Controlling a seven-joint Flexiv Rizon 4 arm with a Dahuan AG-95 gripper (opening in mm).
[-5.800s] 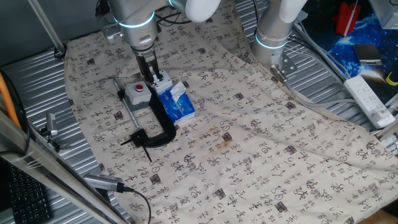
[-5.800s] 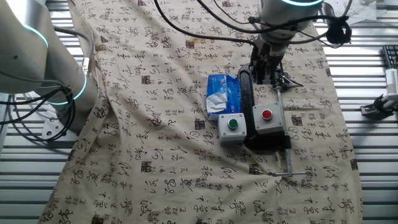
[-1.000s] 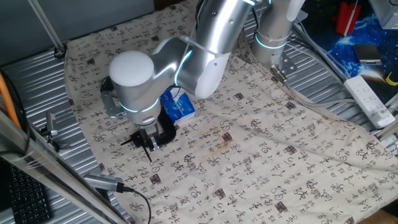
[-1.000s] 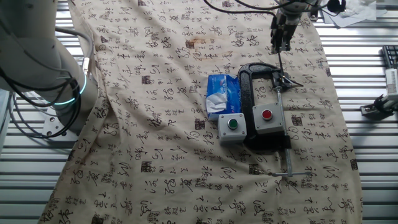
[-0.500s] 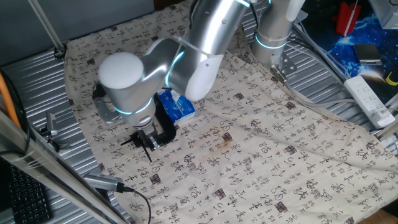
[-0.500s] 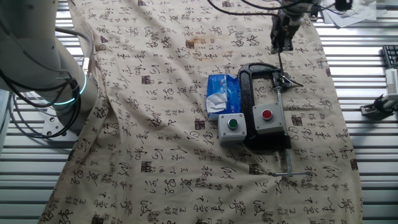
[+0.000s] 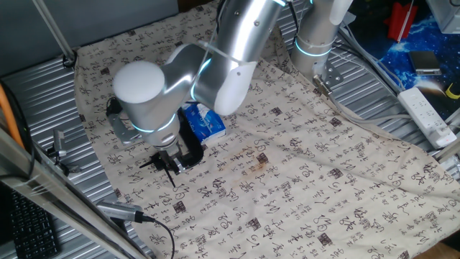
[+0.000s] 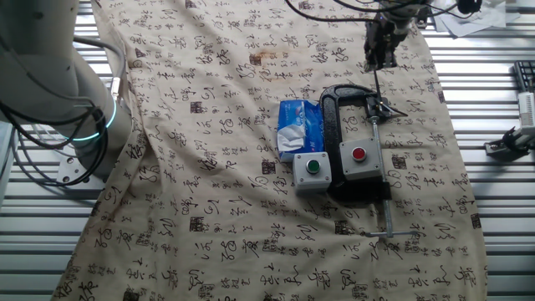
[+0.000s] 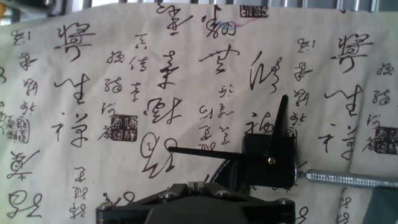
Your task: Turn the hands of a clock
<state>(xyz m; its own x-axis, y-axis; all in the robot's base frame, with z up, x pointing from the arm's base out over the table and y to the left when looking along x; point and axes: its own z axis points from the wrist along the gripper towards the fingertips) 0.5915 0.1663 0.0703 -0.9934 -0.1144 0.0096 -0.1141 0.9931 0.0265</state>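
Black and thin, the hands show plainly in the hand view: one pointer runs left from the hub across the lower middle of the frame, the other rises steeply towards the upper right. Both meet at the small square body of the clock, which sits right of centre near the bottom edge. A threaded silver rod leads off from it to the right edge. Everything lies on a beige cloth printed with dark characters.

In one fixed view the gripper hangs just over the clock at the lower left of the frame, close to the black C-clamp. Its fingers look drawn close together with little gap between them, but whether they touch a pointer cannot be told. In the other fixed view the gripper appears at the top edge, above the clamp, beside the blue-and-white carton.
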